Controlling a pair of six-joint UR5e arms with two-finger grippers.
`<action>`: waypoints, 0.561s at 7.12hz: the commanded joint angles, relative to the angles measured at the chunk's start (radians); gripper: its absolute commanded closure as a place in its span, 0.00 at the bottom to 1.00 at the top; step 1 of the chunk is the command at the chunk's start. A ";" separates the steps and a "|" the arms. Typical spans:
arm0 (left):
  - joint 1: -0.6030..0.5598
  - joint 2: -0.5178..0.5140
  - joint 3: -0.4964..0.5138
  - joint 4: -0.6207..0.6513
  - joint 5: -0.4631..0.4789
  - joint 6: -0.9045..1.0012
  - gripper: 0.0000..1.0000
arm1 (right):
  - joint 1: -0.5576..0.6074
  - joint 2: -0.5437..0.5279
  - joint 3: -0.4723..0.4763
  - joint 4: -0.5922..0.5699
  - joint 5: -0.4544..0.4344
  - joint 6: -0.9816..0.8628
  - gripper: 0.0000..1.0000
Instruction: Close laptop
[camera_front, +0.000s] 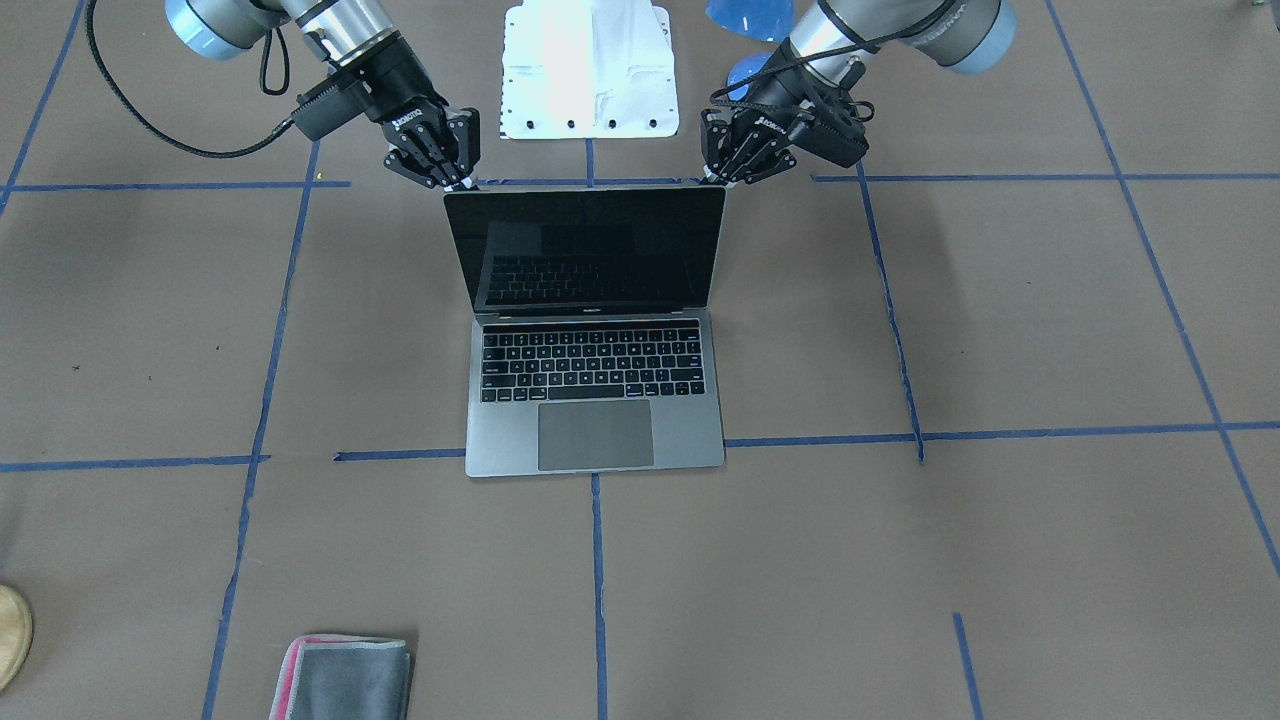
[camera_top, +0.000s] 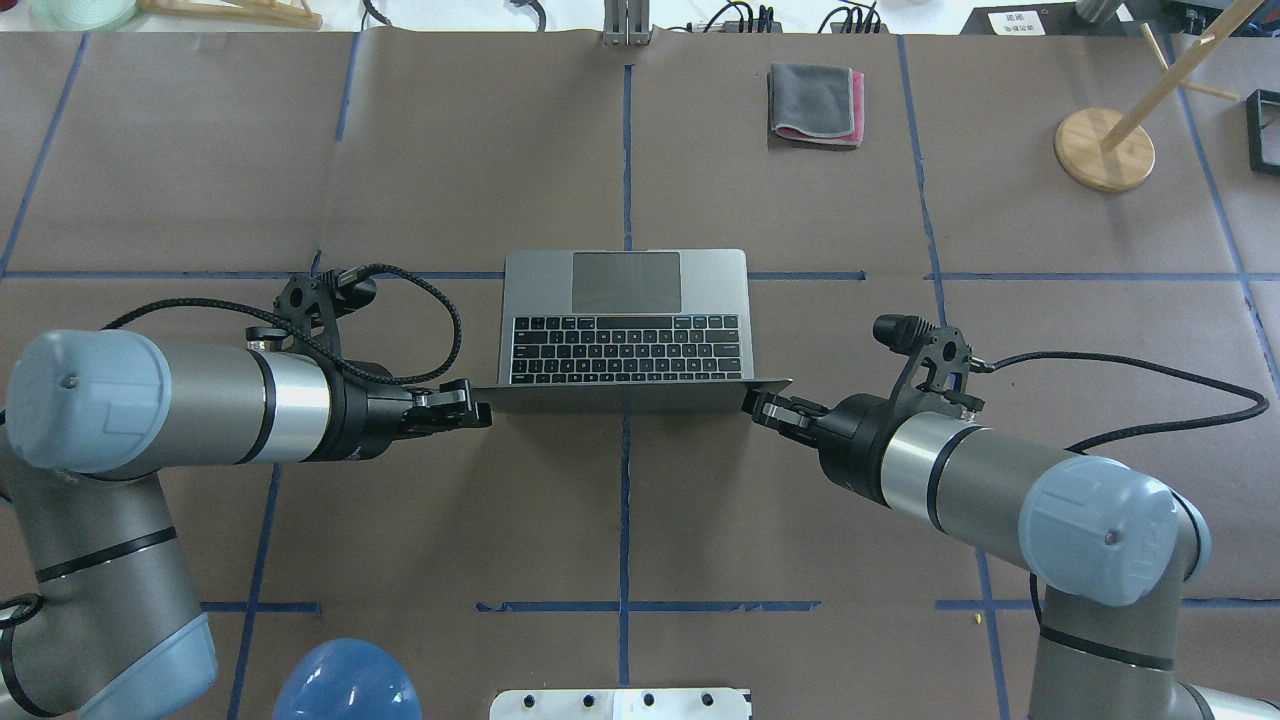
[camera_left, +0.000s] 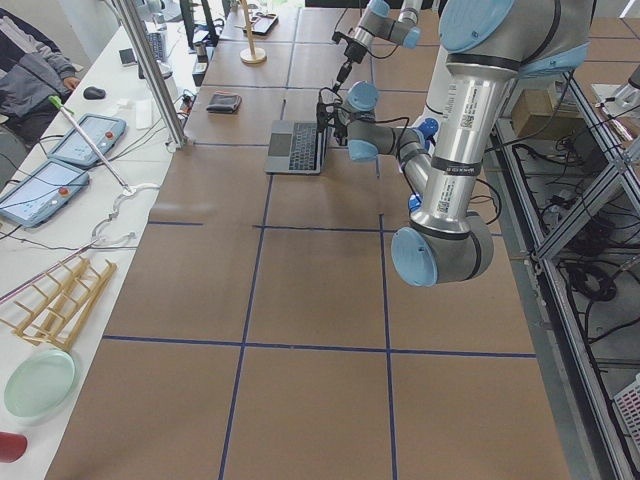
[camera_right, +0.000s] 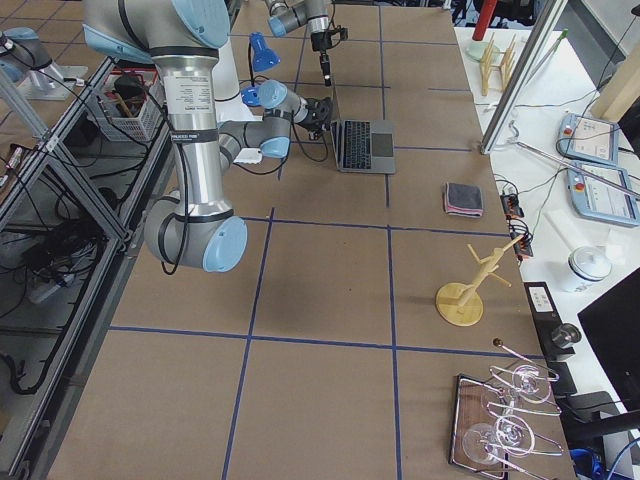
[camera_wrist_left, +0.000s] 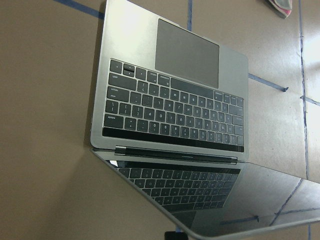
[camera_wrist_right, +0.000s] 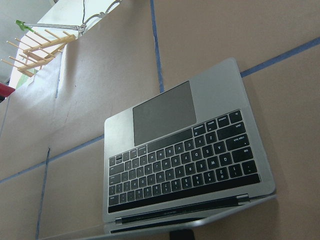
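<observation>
**A:** Where is the slim grey metal laptop (camera_top: 625, 320)?

**B:** Mid-table, open. Our left hand (camera_top: 483, 413) at nine o'clock, right hand (camera_top: 752, 403) at three, fingers drawn together at its lid corners, so we fold it evenly.

Overhead, front-facing, both sides, close wrists, laptop (camera_front: 595, 380) shared

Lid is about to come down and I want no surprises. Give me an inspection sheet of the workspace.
Surface: brown table with a blue tape grid.
Job's things: laptop open, screen dark.
Clutter: folded cloth and wooden stand, both well away from the laptop.
Grippers: left gripper and right gripper shut, tips at the lid's top corners.
Cables: left wrist cable and right wrist cable loop apart from the laptop.
Surroundings: control pads on the side bench.
</observation>
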 joint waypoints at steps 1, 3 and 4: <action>-0.031 -0.030 0.017 0.025 -0.002 0.000 1.00 | 0.031 0.029 -0.037 0.000 0.020 -0.001 0.99; -0.058 -0.085 0.061 0.062 -0.003 0.000 1.00 | 0.072 0.029 -0.040 -0.002 0.066 -0.001 0.99; -0.065 -0.096 0.082 0.062 -0.003 0.000 1.00 | 0.091 0.035 -0.044 -0.020 0.080 -0.001 0.99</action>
